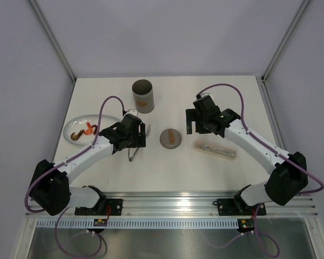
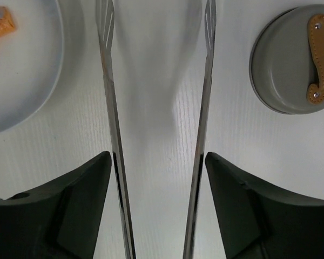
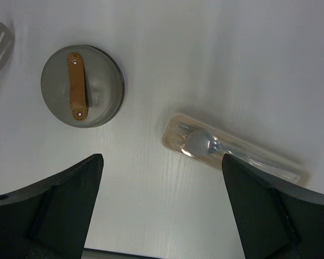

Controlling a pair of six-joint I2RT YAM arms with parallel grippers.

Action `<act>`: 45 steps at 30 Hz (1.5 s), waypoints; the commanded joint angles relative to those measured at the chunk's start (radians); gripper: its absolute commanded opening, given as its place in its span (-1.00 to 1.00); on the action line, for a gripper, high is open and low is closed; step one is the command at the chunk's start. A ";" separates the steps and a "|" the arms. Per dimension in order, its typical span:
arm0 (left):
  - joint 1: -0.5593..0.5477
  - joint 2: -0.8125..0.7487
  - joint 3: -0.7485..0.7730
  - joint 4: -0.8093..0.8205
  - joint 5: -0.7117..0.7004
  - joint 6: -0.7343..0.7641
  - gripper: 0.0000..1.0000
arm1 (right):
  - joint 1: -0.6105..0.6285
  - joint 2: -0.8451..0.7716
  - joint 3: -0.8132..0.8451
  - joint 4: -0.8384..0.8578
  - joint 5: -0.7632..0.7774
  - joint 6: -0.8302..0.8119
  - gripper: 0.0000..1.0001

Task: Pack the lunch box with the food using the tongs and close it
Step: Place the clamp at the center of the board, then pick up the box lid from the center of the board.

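The slim silver tongs (image 2: 111, 108) run straight up the left wrist view, both arms spread and resting against the inner sides of my left gripper (image 2: 157, 156) (image 1: 134, 139), which holds them over the table. The grey lid (image 2: 291, 59) (image 1: 170, 138) (image 3: 82, 86) with its tan strip handle lies to the right of the tong tips. Orange and red food (image 1: 86, 131) (image 2: 0, 21) lies on the white plate (image 1: 74, 123) to their left. The grey lunch box (image 1: 143, 96) stands upright and uncovered behind. My right gripper (image 3: 162, 159) (image 1: 193, 123) hangs open and empty, right of the lid.
A flat tan packet (image 1: 215, 150) (image 3: 235, 151) in clear wrapping, with a spoon inside, lies right of the lid under the right arm. White walls enclose the table on three sides. A metal rail runs along the near edge.
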State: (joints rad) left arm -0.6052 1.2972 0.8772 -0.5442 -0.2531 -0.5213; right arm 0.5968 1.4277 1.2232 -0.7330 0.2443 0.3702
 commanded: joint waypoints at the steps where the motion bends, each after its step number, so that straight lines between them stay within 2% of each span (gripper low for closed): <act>1: -0.007 0.019 0.023 0.015 -0.020 -0.003 0.59 | 0.008 -0.019 0.002 0.004 0.015 0.003 0.99; 8: -0.008 -0.038 0.126 -0.068 -0.011 0.004 0.93 | 0.008 -0.029 -0.007 0.003 0.023 -0.002 0.99; 13: -0.016 -0.004 0.265 -0.140 0.029 -0.014 0.96 | -0.012 -0.039 -0.042 0.035 -0.045 -0.007 0.99; 19: -0.076 0.094 0.345 -0.174 0.028 -0.095 0.82 | -0.080 -0.046 -0.106 0.067 -0.143 0.022 0.99; 23: -0.143 0.204 0.428 -0.206 0.069 -0.146 0.79 | -0.182 -0.049 -0.145 0.093 -0.229 0.044 0.99; 27: -0.208 0.313 0.503 -0.215 0.028 -0.247 0.56 | -0.313 -0.065 -0.172 0.103 -0.298 0.046 0.99; 30: -0.228 0.384 0.531 -0.194 0.028 -0.295 0.46 | -0.365 -0.078 -0.175 0.096 -0.326 0.045 0.99; 40: -0.254 0.623 0.730 -0.211 -0.011 -0.324 0.40 | -0.381 -0.108 -0.197 0.110 -0.336 0.064 0.99; 45: -0.255 0.700 0.767 -0.209 -0.038 -0.330 0.31 | -0.379 -0.125 -0.200 0.106 -0.335 0.061 0.99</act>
State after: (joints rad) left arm -0.8547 1.9709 1.5951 -0.7624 -0.2436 -0.8299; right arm 0.2195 1.3434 1.0264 -0.6483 -0.0731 0.4267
